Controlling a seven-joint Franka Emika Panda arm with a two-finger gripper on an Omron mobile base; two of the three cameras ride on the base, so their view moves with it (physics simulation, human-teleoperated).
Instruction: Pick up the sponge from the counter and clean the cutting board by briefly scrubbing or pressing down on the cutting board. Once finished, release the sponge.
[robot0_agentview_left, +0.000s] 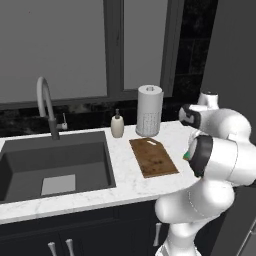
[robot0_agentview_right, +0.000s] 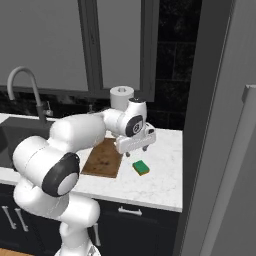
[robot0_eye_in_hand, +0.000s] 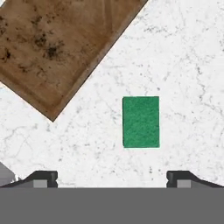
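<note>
I held the fingers (robot0_eye_in_hand: 112, 178) spread apart above the small green rectangular sponge (robot0_eye_in_hand: 141, 122); its long axis ran crosswise to their gap.

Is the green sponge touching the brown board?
Apart. In the hand view, bare white counter lies between the sponge and the cutting board.

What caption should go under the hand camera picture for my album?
Open tool above a small green rectangular sponge on the white marble counter, beside a stained brown wooden cutting board.
</note>
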